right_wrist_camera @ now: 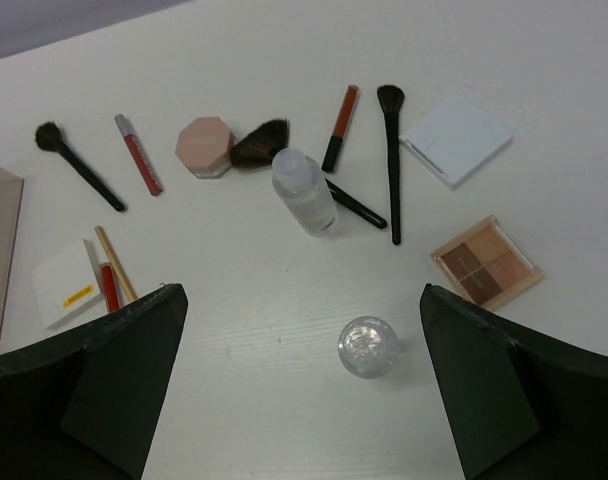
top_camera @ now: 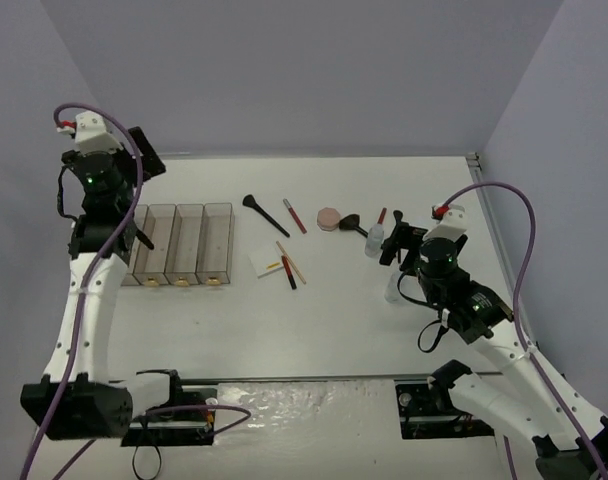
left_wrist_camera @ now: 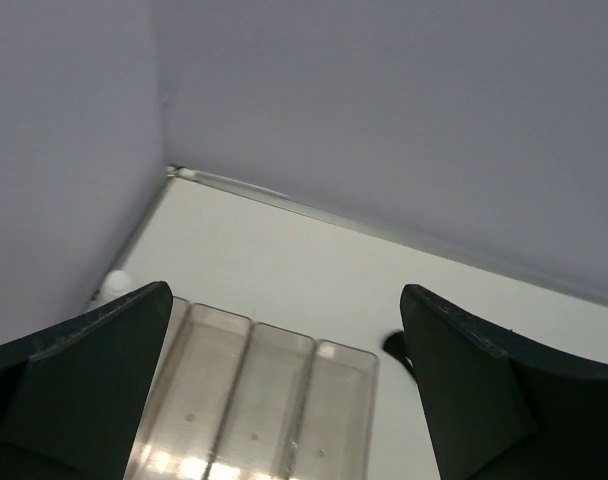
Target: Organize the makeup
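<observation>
Bins (left_wrist_camera: 254, 400) beneath empty, spread left end effector (left_wrist_camera: 284, 300); small clear bottle (right_wrist_camera: 368, 346) beneath empty, spread right end effector (right_wrist_camera: 302, 295)

Left of the clear bottle (right_wrist_camera: 304, 190) I see a pink compact (right_wrist_camera: 203, 146); tan palette (right_wrist_camera: 485, 261) right; brushes (right_wrist_camera: 392, 160) and pencils (right_wrist_camera: 137, 155) lie flat around.

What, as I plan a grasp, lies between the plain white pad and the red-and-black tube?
A long black-handled brush lies between the plain white pad and the red-and-black tube, roughly parallel to the tube. The right wrist view shows this.
</observation>
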Robot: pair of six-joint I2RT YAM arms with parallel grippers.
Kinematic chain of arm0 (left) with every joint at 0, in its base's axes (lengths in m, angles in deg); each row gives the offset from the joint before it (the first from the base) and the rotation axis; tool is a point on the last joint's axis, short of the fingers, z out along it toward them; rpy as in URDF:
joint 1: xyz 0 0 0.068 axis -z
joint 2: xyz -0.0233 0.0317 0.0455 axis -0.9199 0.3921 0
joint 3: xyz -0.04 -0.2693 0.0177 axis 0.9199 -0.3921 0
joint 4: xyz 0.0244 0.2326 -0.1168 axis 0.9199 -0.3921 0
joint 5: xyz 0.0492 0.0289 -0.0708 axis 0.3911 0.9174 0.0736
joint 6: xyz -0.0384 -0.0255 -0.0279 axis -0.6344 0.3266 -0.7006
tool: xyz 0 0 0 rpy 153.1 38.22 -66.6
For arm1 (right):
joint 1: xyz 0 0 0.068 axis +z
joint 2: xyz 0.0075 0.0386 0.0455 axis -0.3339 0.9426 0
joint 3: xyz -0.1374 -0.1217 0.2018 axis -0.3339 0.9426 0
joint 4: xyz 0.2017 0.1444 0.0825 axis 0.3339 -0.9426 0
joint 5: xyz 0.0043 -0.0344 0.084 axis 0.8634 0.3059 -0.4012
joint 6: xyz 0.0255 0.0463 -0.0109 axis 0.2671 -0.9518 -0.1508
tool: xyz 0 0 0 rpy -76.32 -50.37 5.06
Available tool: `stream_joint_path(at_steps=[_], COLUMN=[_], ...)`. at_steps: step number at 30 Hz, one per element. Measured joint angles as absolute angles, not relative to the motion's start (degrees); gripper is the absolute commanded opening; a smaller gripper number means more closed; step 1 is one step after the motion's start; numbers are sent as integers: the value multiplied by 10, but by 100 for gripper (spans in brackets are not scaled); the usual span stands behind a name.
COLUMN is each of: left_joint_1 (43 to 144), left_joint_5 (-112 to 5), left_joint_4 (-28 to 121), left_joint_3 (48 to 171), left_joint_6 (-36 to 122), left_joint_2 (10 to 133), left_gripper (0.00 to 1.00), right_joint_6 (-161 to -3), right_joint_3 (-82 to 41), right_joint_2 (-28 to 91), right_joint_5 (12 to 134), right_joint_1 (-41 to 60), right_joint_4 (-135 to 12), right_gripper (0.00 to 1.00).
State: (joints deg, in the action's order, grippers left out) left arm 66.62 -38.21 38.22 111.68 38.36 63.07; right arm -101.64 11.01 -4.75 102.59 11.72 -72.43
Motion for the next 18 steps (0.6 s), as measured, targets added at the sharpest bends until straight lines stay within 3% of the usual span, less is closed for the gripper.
stream_joint_path(at_steps=[7,13,18], left_joint_1=[860,980,1043], left_joint_5=[-396,-383,-380], left_joint_4=[351,331,331], left_joint_3=[996,873,852], left_joint_6=[369,356,353], left_joint_2=[530,537,556], left_gripper=[97,97,97], right_joint_6=[-1100,-1139,-1167], right_joint_3=[151,165,195], right_joint_2=[27,80,60], right_joint_5=[1039,1063,1074], right_joint_1=[117,117,117], right_joint_4=[-741,-751,-743], right_gripper=[79,80,83])
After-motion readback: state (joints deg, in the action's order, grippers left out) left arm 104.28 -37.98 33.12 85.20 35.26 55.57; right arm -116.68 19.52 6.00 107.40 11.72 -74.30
